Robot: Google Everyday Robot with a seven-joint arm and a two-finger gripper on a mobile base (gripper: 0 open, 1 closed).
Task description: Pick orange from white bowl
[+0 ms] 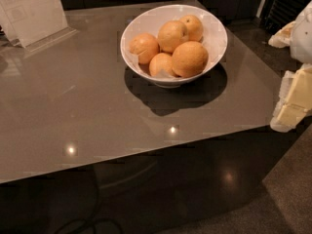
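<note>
A glossy grey-beige bench (73,106) fills most of the scene, with small spots of lamp light reflected on its surface. Towards its far right side stands the white bowl (217,45), wide and round with sloping sides, casting a dark shadow in front of it. Five oranges are heaped inside. The orange (172,35) to be picked is a pale yellowish one sitting highest in the pile, near the bowl's centre. It touches a larger, deeper-coloured orange (190,58) in front of it to the right. A third orange (144,48) lies at its left, a smaller one (161,64) sits low at the front, and another (193,26) rests behind, against the far wall of the bowl. The gripper (294,101) shows only as pale cream, blocky shapes at the right edge of the scene, beyond the bench's right side and well apart from the bowl. Its jaws are released. A white upright card (31,11) stands on the bench's far left corner.
</note>
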